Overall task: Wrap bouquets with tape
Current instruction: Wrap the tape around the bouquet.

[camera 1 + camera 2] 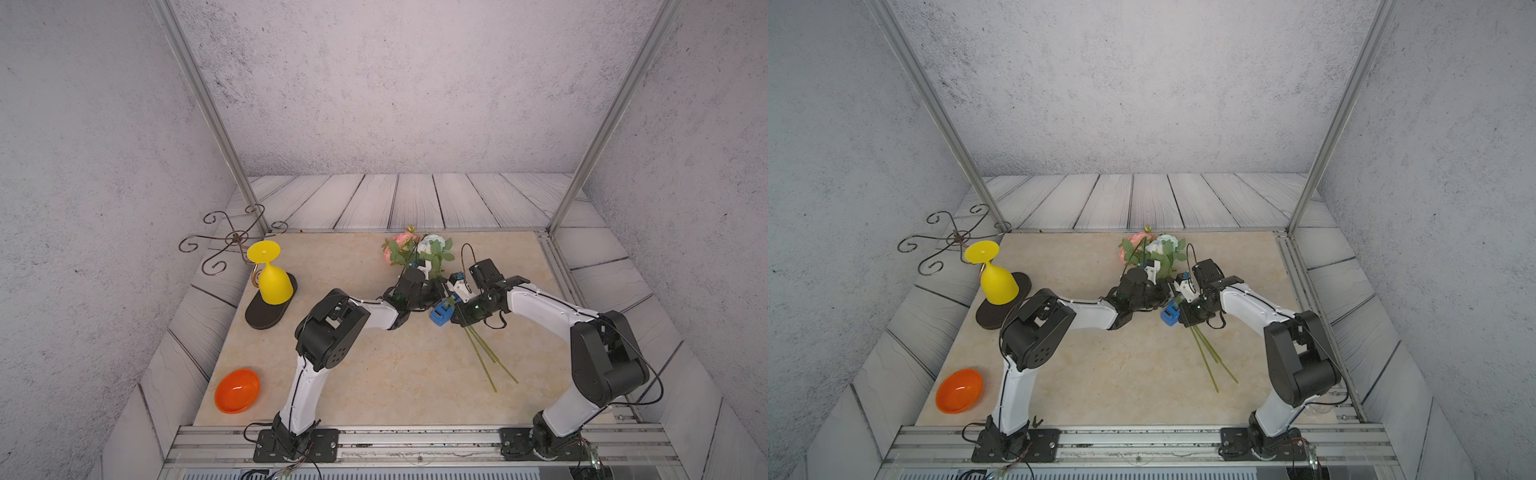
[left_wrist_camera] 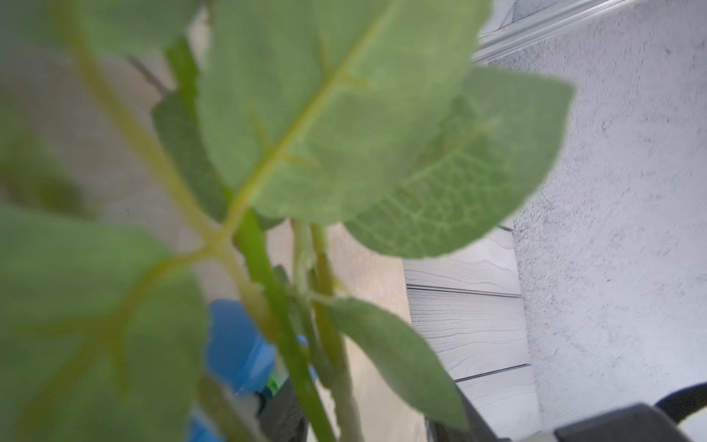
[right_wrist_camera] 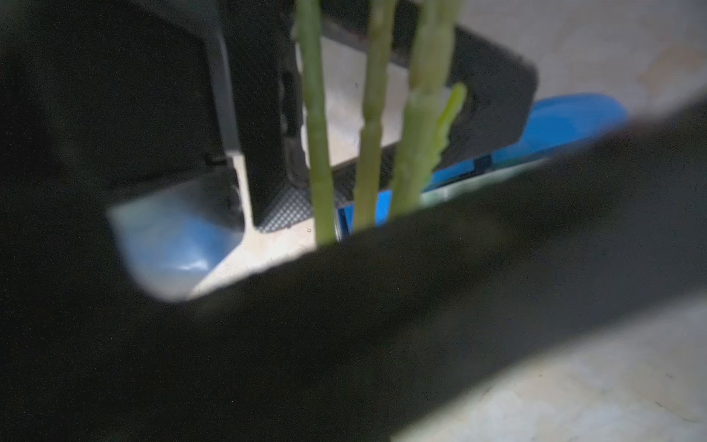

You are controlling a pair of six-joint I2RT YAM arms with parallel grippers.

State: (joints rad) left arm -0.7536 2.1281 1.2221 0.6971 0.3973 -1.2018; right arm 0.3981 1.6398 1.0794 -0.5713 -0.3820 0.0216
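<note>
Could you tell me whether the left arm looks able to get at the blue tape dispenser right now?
Probably yes: the tape dispenser sits on the table just beside the left gripper. The bouquet stems and the right gripper, shut on them, crowd its other side, so the approach looks tight.

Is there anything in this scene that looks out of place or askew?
Two things, both on the table's left. The yellow goblet is upside down, foot up, over the wire stand's dark oval base, perhaps on purpose. The orange bowl sits right at the table's edge.
</note>
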